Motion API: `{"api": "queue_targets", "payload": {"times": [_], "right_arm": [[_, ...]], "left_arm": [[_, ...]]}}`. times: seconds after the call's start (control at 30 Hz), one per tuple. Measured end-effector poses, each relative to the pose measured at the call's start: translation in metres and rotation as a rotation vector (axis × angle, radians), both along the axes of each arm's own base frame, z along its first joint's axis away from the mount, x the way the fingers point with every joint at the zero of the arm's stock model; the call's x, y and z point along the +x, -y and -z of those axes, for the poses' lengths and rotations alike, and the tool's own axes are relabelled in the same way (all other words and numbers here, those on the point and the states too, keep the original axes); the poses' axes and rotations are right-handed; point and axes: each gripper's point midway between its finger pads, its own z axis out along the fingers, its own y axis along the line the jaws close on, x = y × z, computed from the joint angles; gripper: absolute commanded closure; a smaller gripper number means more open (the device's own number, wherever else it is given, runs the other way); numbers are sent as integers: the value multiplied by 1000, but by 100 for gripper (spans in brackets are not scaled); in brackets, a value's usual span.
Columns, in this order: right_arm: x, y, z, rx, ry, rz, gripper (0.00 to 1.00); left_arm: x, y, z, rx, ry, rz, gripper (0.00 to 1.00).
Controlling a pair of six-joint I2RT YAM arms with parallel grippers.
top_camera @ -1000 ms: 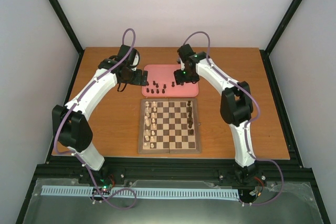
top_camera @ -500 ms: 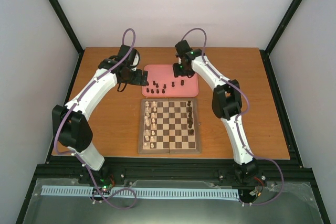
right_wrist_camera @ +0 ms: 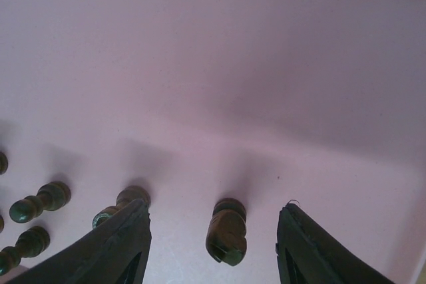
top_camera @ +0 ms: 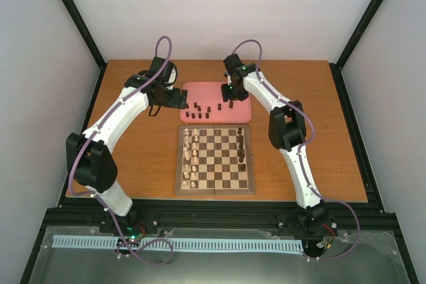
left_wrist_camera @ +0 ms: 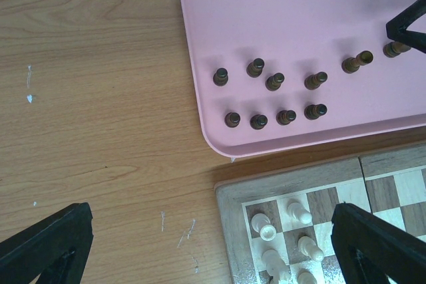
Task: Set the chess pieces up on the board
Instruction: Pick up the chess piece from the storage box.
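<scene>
Chess pieces (left_wrist_camera: 275, 82), dark brown, stand on the pink tray (left_wrist_camera: 299, 4) just beyond the board (top_camera: 214, 190). Right gripper (right_wrist_camera: 213, 211) fingers (right_wrist_camera: 126, 237) straddle one piece (right_wrist_camera: 226, 234), half spread, with gaps either side. Left gripper (left_wrist_camera: 210, 231) hangs fully spread over the table (left_wrist_camera: 100, 98), holding nothing.

A wooden counter (top_camera: 339, 138) carries a pink tray (top_camera: 203, 91) and a board (top_camera: 214, 191), side by side with a thin strip of bare wood between them. The tray lies directly beneath the right fingers (right_wrist_camera: 120, 244). The left fingers (left_wrist_camera: 46, 237) hang over pale-flecked wood, with the tray's corner and the board's corner framed between them.
</scene>
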Motion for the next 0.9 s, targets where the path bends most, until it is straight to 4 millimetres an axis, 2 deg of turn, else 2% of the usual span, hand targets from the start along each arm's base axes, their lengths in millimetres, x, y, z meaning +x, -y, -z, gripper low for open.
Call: {"api": "queue_targets", "payload": {"times": [0.2, 0.53, 0.9], "right_arm": [[-3, -1, 10, 1, -27, -4, 48], [-7, 2, 27, -10, -67, -3, 57], [-9, 2, 28, -7, -76, -3, 79]], "left_arm": [[0, 0, 0, 0, 0, 0, 0], [1, 0, 3, 4, -8, 0, 0], [1, 0, 5, 5, -11, 0, 0]]}}
